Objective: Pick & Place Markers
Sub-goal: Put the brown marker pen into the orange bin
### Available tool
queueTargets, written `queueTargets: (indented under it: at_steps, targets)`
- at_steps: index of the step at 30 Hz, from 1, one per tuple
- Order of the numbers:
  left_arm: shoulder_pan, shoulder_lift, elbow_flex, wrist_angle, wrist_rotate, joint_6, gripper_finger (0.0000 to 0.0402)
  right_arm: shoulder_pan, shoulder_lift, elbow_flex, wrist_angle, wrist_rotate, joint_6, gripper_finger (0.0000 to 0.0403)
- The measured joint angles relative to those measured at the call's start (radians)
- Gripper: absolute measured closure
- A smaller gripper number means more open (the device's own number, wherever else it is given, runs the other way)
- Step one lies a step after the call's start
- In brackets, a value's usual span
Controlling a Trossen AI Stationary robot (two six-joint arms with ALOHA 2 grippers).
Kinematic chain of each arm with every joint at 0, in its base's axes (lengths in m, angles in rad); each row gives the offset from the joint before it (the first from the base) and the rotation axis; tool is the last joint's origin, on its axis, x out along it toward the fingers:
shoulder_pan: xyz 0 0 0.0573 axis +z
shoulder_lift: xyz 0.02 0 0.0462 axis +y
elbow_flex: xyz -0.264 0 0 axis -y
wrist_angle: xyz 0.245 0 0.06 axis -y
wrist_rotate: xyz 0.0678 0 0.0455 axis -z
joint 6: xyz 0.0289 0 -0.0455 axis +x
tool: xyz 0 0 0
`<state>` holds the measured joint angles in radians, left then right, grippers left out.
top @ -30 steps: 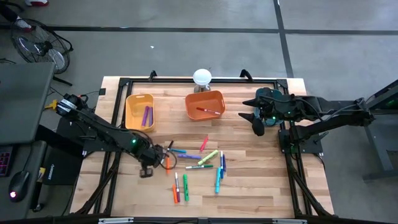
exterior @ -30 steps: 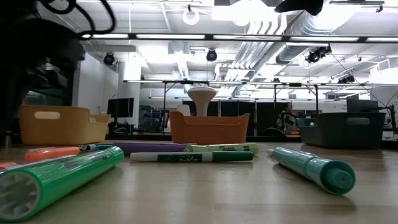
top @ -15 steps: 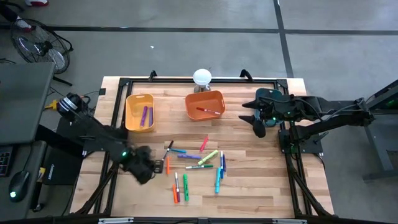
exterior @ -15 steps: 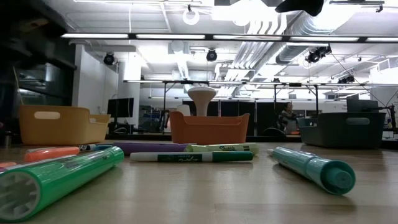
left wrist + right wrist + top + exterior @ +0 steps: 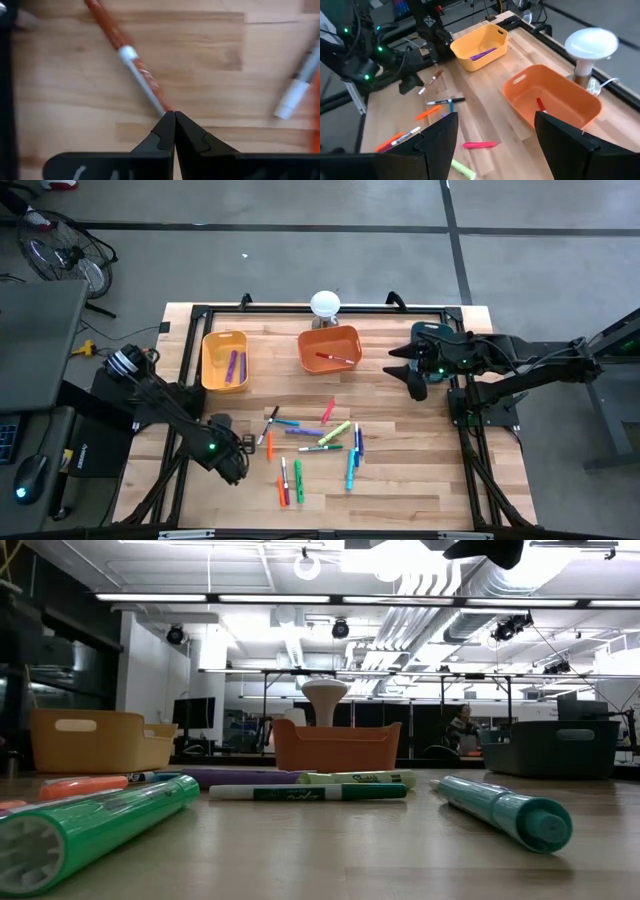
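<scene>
Several markers (image 5: 315,442) in many colours lie loose on the wooden table's middle. Two purple ones lie in the yellow bin (image 5: 224,360) and a red one in the orange bin (image 5: 330,348). My left gripper (image 5: 240,458) is shut and points down at the left edge of the scatter. In its wrist view its tips (image 5: 173,116) stand at the white end of a brown-capped marker (image 5: 131,59). My right gripper (image 5: 412,380) hangs open above the table's far right with nothing between its fingers (image 5: 440,131). My left gripper's shut fingertips line up with the white end (image 5: 161,104) of the brown-capped marker, which lies flat on the table. I cannot tell whether they touch it or stand above it.
A white lamp (image 5: 325,304) stands at the far edge behind the orange bin. A dark teal bin (image 5: 560,748) sits at the far right under my right arm. A black frame (image 5: 200,312) runs along the table's edges. Bare wood (image 5: 400,480) lies near right.
My left gripper has drawn back from the markers toward the table's near left corner, sinking a little and rolling about its own axis, and has stayed shut. In the low view its dark arm has left the picture's left side.
</scene>
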<state>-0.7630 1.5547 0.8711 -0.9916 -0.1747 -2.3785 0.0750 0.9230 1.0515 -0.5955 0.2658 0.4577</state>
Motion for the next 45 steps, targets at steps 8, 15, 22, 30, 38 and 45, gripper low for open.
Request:
queueTargets:
  at_steps: [8, 15, 22, 30, 38, 45]
  targets:
    - [0.057, 0.006, 0.051, 0.005, -0.186, 0.083, 0.0401, 0.000, 0.000, 0.000, 0.001, -0.034, 0.041, 0.0151]
    - [0.116, 0.006, 0.051, 0.005, -0.167, 0.100, 0.0401, 0.000, 0.000, 0.000, -0.003, -0.038, 0.067, 0.0151]
    - [0.211, 0.048, 0.050, -0.053, 0.060, 0.042, 0.0402, 0.000, 0.000, 0.000, -0.013, -0.040, 0.106, 0.0150]
    - [0.213, 0.108, 0.050, -0.088, 0.115, 0.075, 0.0402, 0.000, 0.000, 0.000, -0.015, -0.065, 0.141, 0.0150]
    - [0.207, 0.112, 0.129, -0.324, 0.143, 0.069, 0.0387, 0.000, 0.002, 0.000, -0.019, -0.060, 0.145, 0.0151]
    - [0.207, 0.111, 0.221, -0.468, 0.093, 0.070, 0.0345, 0.000, 0.002, 0.000, -0.022, -0.037, 0.145, 0.0151]
